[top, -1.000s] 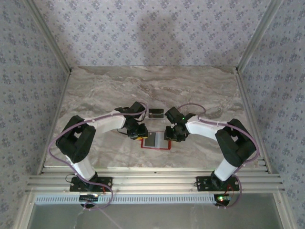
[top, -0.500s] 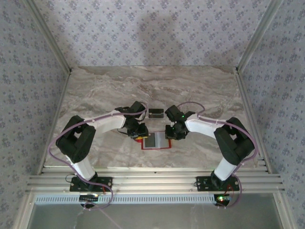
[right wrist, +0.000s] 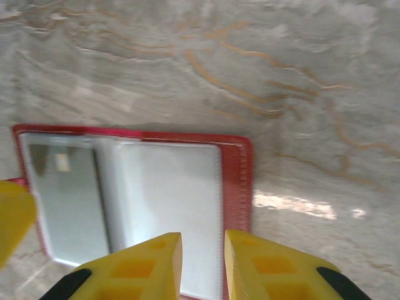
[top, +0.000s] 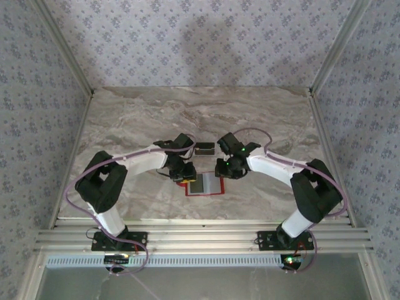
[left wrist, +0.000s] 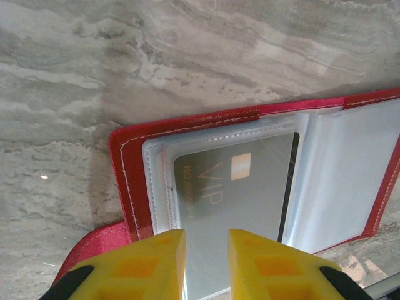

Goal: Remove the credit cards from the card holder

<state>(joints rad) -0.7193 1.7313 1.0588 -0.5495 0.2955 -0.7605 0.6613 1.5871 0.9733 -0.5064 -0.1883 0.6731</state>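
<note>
The red card holder (top: pixel 209 186) lies open on the marble table between both grippers. In the left wrist view its left clear pocket holds a grey credit card (left wrist: pixel 240 194) marked VIP. My left gripper (left wrist: pixel 206 253) hovers over that card's near end, jaws a narrow gap apart with nothing between them; from above it (top: pixel 185 175) sits at the holder's left edge. My right gripper (right wrist: pixel 203 253) stands over the right clear pocket (right wrist: pixel 169 200) beside the red stitched edge (right wrist: pixel 240 181), also narrowly open and empty. A small dark-striped stack of cards (top: pixel 204 149) lies just beyond the holder.
The holder's red side tab (left wrist: pixel 100 247) sticks out at the lower left. Bare marble (top: pixel 262 119) stretches behind and to both sides. Metal frame posts (top: pixel 325 125) and patterned walls bound the table.
The right gripper has drawn back slightly toward the far side and its arm has swung a little. The left gripper and the holder stay about where they were.
</note>
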